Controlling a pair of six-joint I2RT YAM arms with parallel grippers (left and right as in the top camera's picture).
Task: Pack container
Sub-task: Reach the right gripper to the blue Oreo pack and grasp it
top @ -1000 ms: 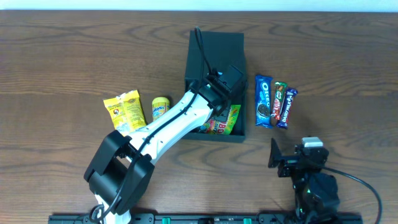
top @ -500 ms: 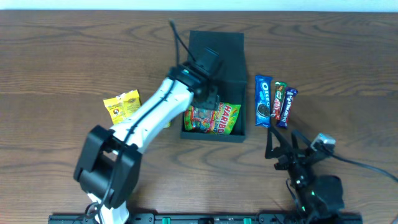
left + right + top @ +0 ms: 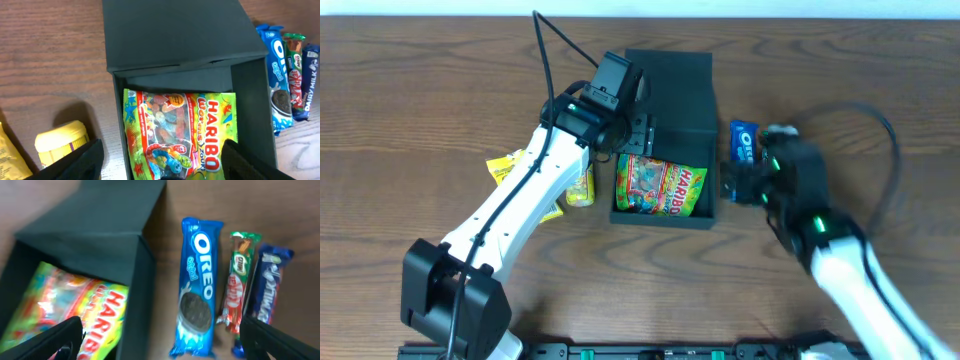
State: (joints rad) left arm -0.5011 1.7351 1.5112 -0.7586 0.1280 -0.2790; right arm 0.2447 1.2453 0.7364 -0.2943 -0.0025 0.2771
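Overhead shows the container (image 3: 670, 85) mid-table, its lid flap folded to the far side so the mouth is free. A Haribo bag (image 3: 660, 188) lies flat inside, the left gripper (image 3: 638, 135) is at the left wall, and the right gripper (image 3: 732, 185) is blurred at the right. Left wrist alone shows those jaws wide and empty above the bag. Right wrist shows its jaws wide over the Oreo pack (image 3: 200, 305), likely the next pick.

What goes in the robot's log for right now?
box open | gummies inside | left claw open over box | right claw open near cookies
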